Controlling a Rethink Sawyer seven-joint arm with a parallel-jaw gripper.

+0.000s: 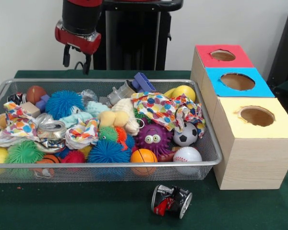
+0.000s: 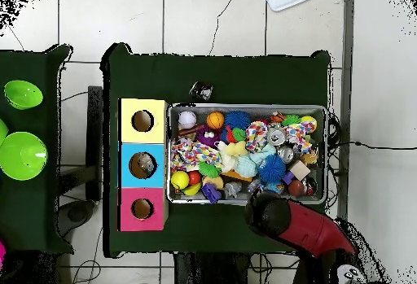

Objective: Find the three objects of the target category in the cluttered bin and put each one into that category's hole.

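I'm seeing my gripper (image 1: pixel 77 61) hanging empty, fingers apart, above the basket's (image 1: pixel 105 166) far rim; a bottle (image 1: pixel 121 92) is lying mid-back; the red hole (image 1: pixel 222 55) is standing clear.

The wire bin (image 1: pixel 209 143) is being carried on the counter (image 1: pixel 86 206), with three holed boxes (image 1: pixel 249 139) being kept just beside it. A crushed can (image 1: pixel 171 200) is being left before the bin. The end effector (image 1: pixel 77 61) is being held above the bin's far edge.

Silver mesh bin (image 1: pixel 209 143), red-topped hole (image 1: pixel 222 55)
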